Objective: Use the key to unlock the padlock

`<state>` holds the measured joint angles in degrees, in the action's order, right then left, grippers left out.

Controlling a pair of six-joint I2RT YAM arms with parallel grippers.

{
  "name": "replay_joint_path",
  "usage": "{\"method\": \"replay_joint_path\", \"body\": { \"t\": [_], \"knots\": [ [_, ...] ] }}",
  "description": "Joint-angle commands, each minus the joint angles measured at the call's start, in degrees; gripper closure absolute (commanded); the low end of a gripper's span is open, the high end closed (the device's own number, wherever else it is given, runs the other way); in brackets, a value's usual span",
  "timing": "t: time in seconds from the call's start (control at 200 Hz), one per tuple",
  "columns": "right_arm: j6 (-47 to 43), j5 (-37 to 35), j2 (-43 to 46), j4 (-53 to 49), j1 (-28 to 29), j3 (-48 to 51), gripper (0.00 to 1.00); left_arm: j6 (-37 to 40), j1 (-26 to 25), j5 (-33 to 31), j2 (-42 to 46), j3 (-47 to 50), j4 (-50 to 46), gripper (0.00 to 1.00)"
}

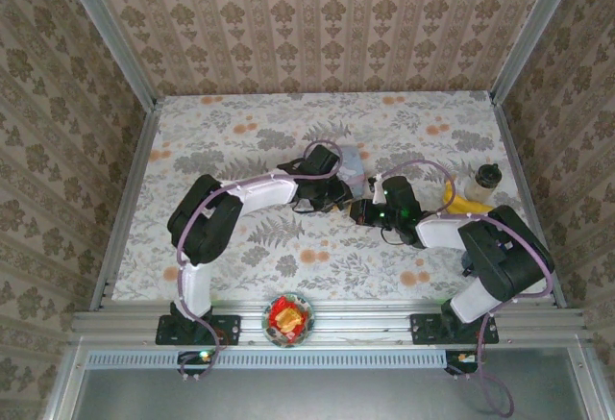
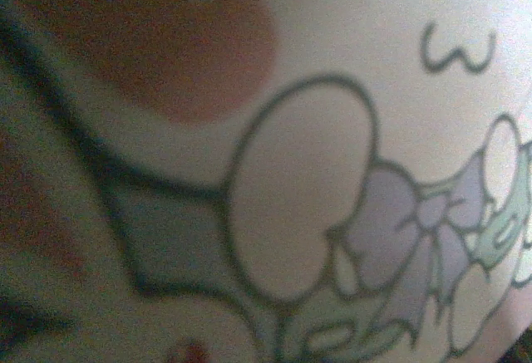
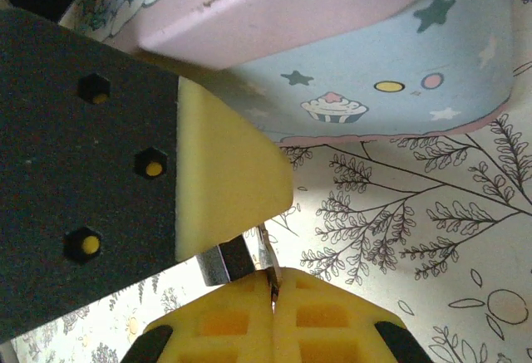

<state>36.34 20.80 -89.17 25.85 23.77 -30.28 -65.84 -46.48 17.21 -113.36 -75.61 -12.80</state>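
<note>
Start left. Your left claw (image 1: 334, 197) reaches over the worktop (image 1: 221, 141) to the centre, hard by the near side of the pale blue tin (image 1: 352, 162). Its wrist cam is jammed up against the tin's cartoon print, but that claw is partly closed.

In the right wrist cam, one of its fingers (image 3: 220, 172), a black plate w/ yellow pad, sits upper left. Just under the pad's lower edge is a small dark-and-silver block, prob. the padlock (image 3: 224, 262), mostly hidden. The left claw most likely grips it.

Just right of that block is the key (image 3: 266, 257), a thin metal sliver. Its long axis runs nearly straight out from the right claw (image 3: 273, 290), tip leaning slightly toward the block. The two are v. close, maybe touching; the keyhole is hidden.

The right claw is pinched tight on the key, pads together. From above it sits nose-to-nose w/ the left claw.

What it turns on: the padlock lies just left of the key tip, i.e. off-axis. You'd prob. need a small sideways shift + re-aim before pushing in.
</note>
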Motion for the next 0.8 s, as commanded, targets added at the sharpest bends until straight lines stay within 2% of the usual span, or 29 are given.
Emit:
{"method": "replay_joint_path", "body": {
  "t": [0.0, 0.125, 0.31, 0.565, 0.795],
  "knots": [
    [-1.85, -1.89, 4.33, -3.89, -0.57, -0.01, 1.0, -3.24, -0.29, 5.42, 1.6, 2.87, -4.52, 0.79],
    [-4.28, -1.09, 9.12, -12.04, -0.73, 2.46, 1.0, -4.4, -0.11, 4.45, 2.91, 4.07, -3.08, 0.79],
    [-6.92, 5.27, 16.5, -17.59, -0.74, 5.29, 1.0, -7.15, 0.4, 4.32, 4.93, 7.32, 0.36, 0.8],
    [-7.01, 9.45, 18.41, -16.13, -0.31, 5.7, 1.0, -9.54, 1.39, 4.56, 7.28, 10.92, 2.99, 0.8],
    [-3.17, 5.12, 14.18, -11.05, 1.54, 4.79, 1.0, -13.03, 1.59, 5.55, 7.54, 11.88, 5.06, 0.8]
  ]
}}
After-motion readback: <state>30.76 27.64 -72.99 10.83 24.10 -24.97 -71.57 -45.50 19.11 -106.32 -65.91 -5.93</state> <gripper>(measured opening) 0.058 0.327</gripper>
